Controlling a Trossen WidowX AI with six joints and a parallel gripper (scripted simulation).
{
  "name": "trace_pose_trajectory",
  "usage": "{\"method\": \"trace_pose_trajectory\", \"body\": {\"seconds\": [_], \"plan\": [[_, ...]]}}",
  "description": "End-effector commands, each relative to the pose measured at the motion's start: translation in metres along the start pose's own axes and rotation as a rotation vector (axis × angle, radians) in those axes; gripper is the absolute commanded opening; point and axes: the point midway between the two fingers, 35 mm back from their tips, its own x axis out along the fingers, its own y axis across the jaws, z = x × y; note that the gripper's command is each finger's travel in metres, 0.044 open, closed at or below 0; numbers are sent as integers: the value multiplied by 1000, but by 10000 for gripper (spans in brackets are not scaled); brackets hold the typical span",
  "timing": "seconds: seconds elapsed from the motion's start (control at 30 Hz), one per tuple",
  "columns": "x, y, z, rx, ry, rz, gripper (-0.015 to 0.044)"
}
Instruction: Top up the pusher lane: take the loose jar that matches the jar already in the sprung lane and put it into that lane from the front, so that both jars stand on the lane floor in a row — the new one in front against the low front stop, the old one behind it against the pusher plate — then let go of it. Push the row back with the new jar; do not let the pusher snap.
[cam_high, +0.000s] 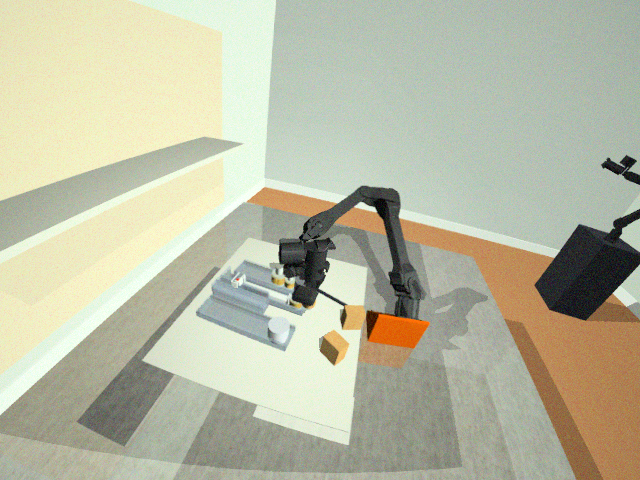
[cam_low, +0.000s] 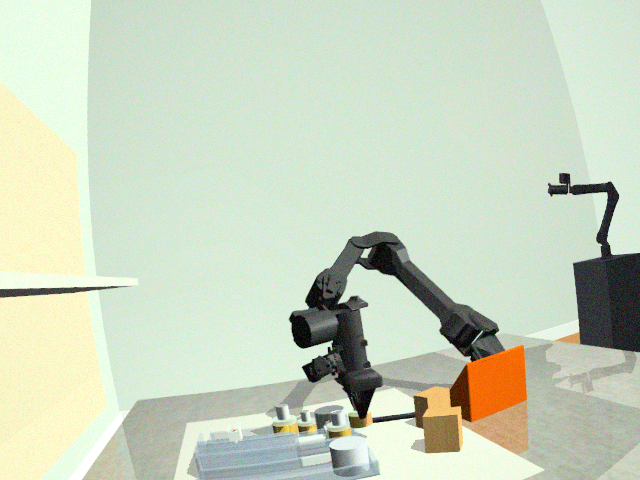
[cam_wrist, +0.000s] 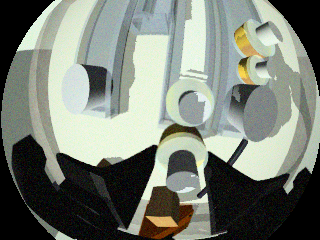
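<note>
My gripper (cam_high: 308, 303) (cam_low: 363, 414) (cam_wrist: 182, 152) points down and is shut on an amber jar with a cream shoulder and grey cap. This held jar (cam_low: 360, 419) (cam_wrist: 182, 155) is upright at the front end of the sprung lane (cam_wrist: 163, 107). The lane's own jar (cam_high: 295, 303) (cam_low: 338, 430) (cam_wrist: 190, 106), of like colours, stands just behind it. In the wrist view the two jars overlap; whether they touch, and how high the held jar's base is, I cannot tell. The low front stop and the held jar's base are largely hidden.
A pale cylinder (cam_high: 278, 329) (cam_low: 349, 455) (cam_wrist: 80, 89) stands in one side lane. A grey cylinder (cam_wrist: 257, 112) and two amber jars (cam_wrist: 248, 39) (cam_wrist: 252, 70) stand at the other side. Wooden blocks (cam_high: 353, 317) (cam_high: 333, 347), a black rod (cam_low: 393, 416) and an orange panel (cam_high: 397, 330) lie towards the arm's base.
</note>
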Motion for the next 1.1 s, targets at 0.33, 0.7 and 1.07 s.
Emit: {"method": "trace_pose_trajectory", "body": {"seconds": [0.33,0.7,1.07], "plan": [[-1,0,12,8,-15,-2,0],[-1,0,16,8,-16,-2,0],[-1,0,21,8,-16,-2,0]]}}
